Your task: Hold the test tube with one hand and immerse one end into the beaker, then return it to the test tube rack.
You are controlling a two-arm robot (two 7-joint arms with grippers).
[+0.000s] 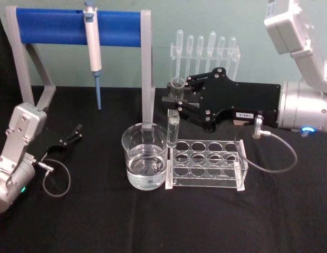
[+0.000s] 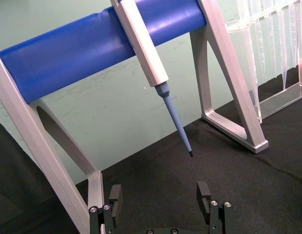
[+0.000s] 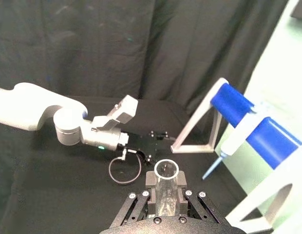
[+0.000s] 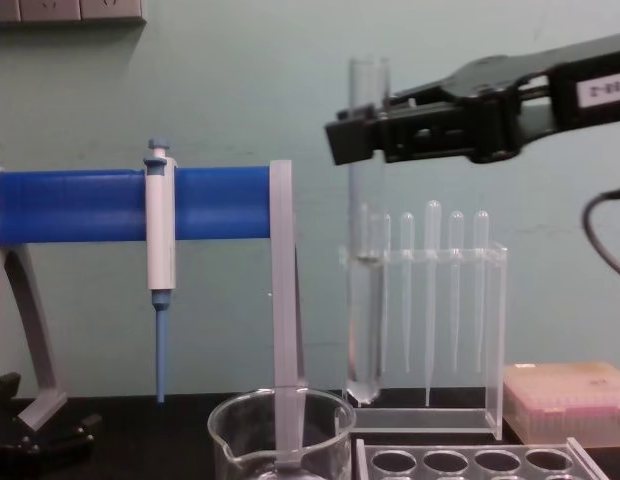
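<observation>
From head view, test tube [image 1: 174, 117] hangs upright between beaker [image 1: 145, 156] and rack [image 1: 207, 162] mid-table, right gripper [image 1: 175, 98] clamped just under rim; from right wrist view, open mouth up; from chest view, long axis vertical, thin slick glass, likely light and fragile; left gripper [image 2: 160, 197] spread open, holding nothing.

Chest view's lower edge crops the beaker [image 4: 280, 435].

We count one test tube [image 1: 174, 113], one beaker [image 1: 145, 156], one clear rack with round holes [image 1: 207, 164], one pipettor [image 1: 93, 43] on one blue-barred stand [image 1: 79, 27], six pipettes [image 1: 205, 46] in one holder, one pink-topped box [image 4: 573, 400], and two grippers: left [image 1: 76, 132], right [image 1: 174, 100].
</observation>
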